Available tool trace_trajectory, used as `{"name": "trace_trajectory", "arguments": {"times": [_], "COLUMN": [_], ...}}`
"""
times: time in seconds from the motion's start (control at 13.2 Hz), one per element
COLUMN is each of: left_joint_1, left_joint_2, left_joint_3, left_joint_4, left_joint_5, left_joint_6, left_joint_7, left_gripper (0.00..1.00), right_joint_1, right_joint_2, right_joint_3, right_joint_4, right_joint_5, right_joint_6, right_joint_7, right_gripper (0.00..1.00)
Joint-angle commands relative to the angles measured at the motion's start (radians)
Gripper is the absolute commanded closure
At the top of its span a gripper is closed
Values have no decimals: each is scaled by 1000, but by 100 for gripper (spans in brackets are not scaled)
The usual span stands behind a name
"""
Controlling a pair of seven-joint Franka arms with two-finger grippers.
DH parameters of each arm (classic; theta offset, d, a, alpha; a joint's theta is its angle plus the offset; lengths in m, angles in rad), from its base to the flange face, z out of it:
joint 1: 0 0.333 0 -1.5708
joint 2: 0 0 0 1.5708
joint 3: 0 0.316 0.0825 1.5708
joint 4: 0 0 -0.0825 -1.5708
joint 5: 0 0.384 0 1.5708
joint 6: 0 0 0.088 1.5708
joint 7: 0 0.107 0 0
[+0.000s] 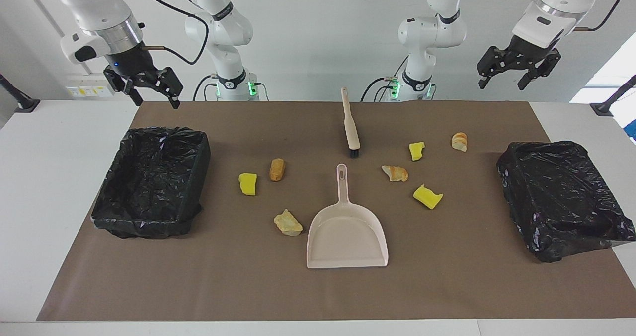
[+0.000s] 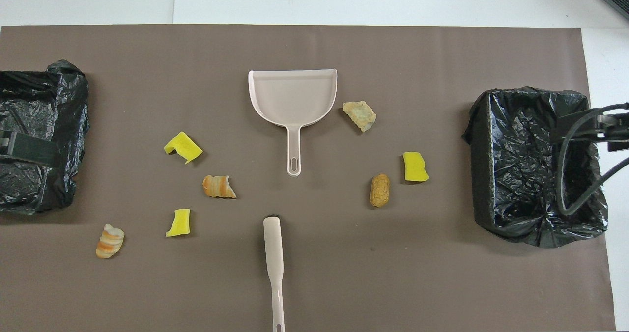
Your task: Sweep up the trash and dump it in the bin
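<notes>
Brown mat holds scattered trash [image 1: 395,173], untouched brush [image 1: 351,125] and dustpan [image 1: 346,229]; both empty grippers, left gripper [image 1: 511,73] and right gripper [image 1: 149,90], hang open, so grasping comes next.

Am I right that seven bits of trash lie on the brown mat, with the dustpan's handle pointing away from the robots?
Not quite. The dustpan has its handle pointing toward the robots, at the brush, as the facing view shows. Seven bits of trash do lie on the brown mat.

A white tabletop [image 1: 59,177] carries a brown mat [image 1: 318,291] reaching nearly to both long edges. On the mat lie a dustpan [image 1: 346,234], a brush [image 1: 350,122], seven trash bits [image 1: 247,184], and two black-lined bins [image 1: 151,182] near the short edges.
</notes>
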Motion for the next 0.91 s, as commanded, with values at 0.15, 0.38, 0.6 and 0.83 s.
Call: {"name": "trace_trajectory", "arguments": {"times": [0.15,0.38,0.6,0.83], "left_joint_1": [-54,-57,-49,-51], "left_joint_2": [-12,-12,-12,-47], "left_joint_3": [82,81,75,65], "left_joint_4": [7,7,7,-48], "left_joint_5": [-7,-7,-7,-15], "left_joint_6": [0,-1,-8,17], "left_joint_7": [12,3,-6,-8], "left_gripper": [0,0,0,0], "right_joint_1": [70,137,211,288], "right_joint_2": [-4,51,111,175], "right_joint_3": [19,21,21,21], "right_joint_4": [-13,-8,-8,12], "right_joint_5": [16,18,18,20], "right_joint_6": [-7,13,69,134], "right_joint_7": [15,25,73,139], "right_gripper": [0,0,0,0]}}
